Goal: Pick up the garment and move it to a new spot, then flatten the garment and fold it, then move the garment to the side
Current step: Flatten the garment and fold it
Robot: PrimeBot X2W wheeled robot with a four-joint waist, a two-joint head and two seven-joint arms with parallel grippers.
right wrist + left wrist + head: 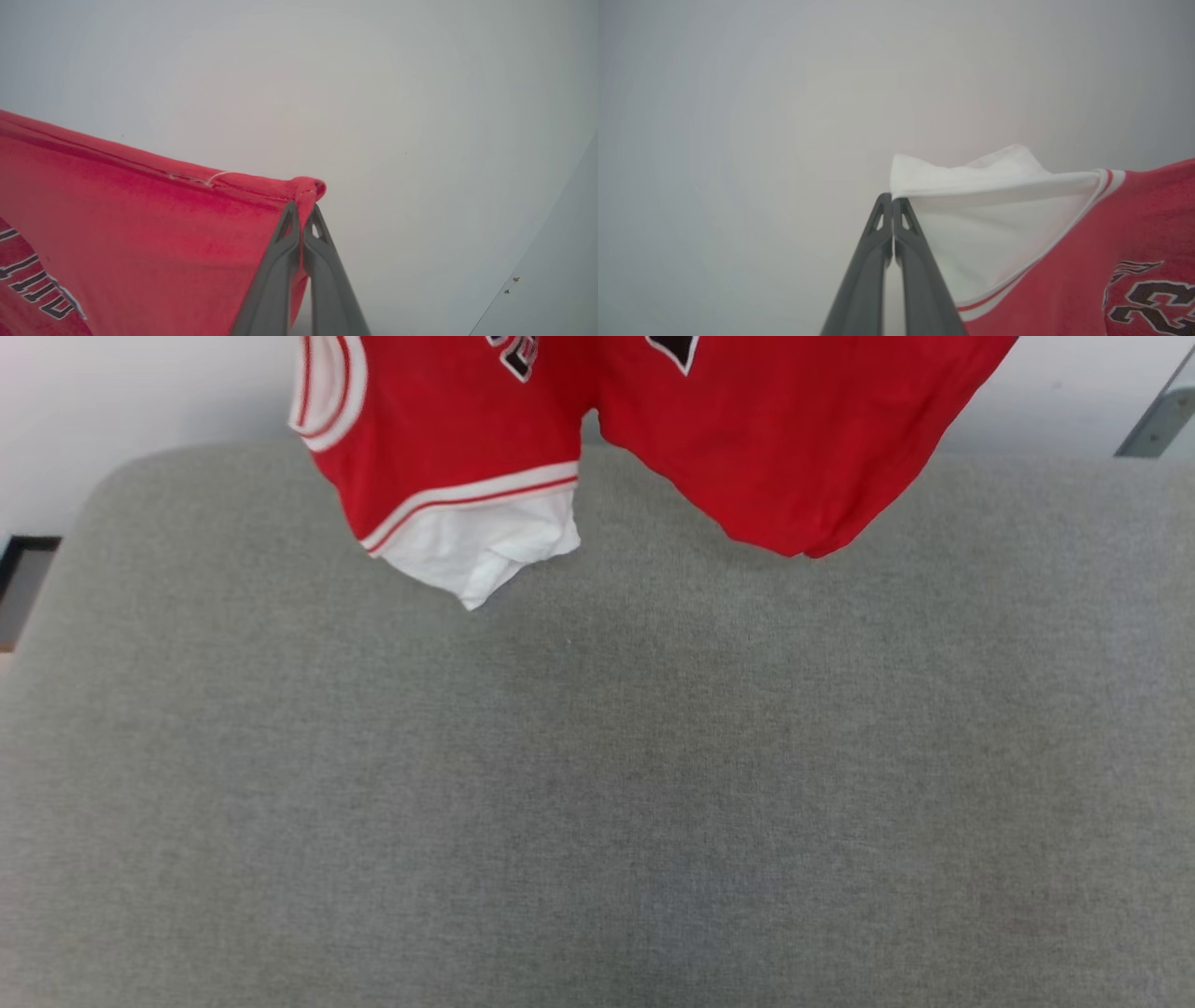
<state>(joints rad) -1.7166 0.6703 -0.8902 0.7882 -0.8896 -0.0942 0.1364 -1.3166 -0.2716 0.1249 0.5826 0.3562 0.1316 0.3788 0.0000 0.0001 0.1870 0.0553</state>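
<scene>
Two corners of the garment (pixel 766 439) were pinched, one by each arm. On my left wrist feed the left gripper (pixel 893 199) had its dark fingers pressed flat together at the tips, closed on the folded edge of the white lining (pixel 985 233). From there the cloth spread off to the right of that view, past the striped trim (pixel 1108 179) into red fabric with black, white-outlined lettering (pixel 1148 298).

On the right wrist feed the right gripper (pixel 302 210) was clamped on a red corner, with fabric showing between its fingers and the hem (pixel 187 173) running away up and to the left.

From the head camera I saw the garment hanging at the top of the picture, in front of the pale wall (pixel 140 392) and over the far edge of the grey cushion (pixel 597 803). Two lobes drooped down: one on the left ending in trim and a crumpled white point, and a plain red one on the right. I could not tell whether either lobe touched the cushion.
</scene>
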